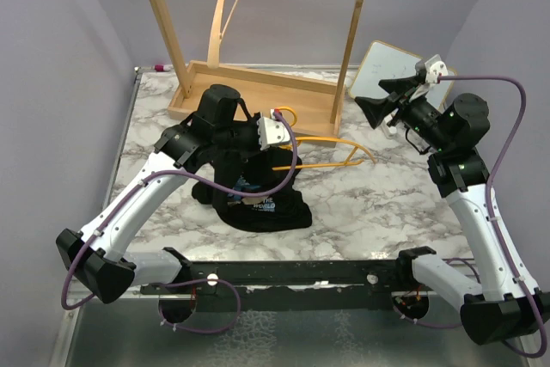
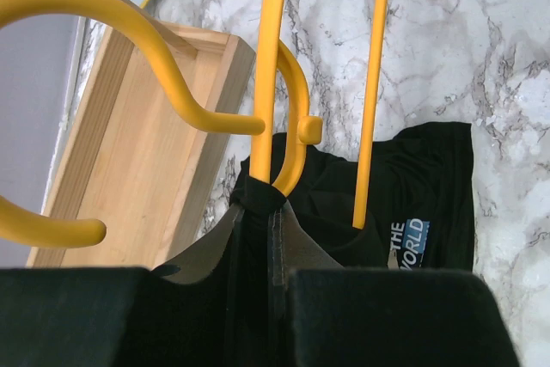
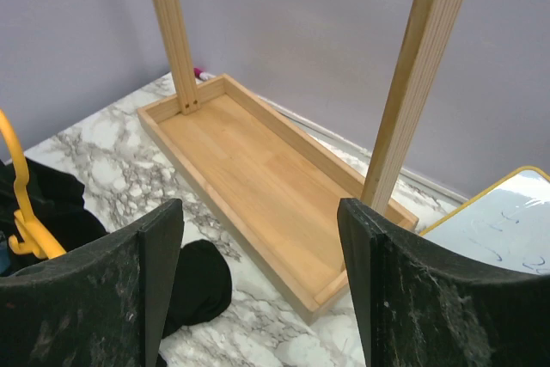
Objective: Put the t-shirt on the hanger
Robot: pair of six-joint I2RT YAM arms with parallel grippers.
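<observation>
Left wrist: left fingers [image 2: 206, 251] pinch hanger [image 2: 273, 83], right fingers [image 3: 103, 298] gape.

Bright even overhead light, soft faint shadows, sharp overhead view, near wrist foregrounds slightly blurred

White links [image 1: 137, 204], black joints [image 1: 94, 268] and right hand [image 1: 371, 96], purple cables [image 1: 481, 77].

wood rack [image 1: 301, 96] w/ pale hanger [image 1: 222, 6], whiteboard [image 1: 387, 66]
</observation>
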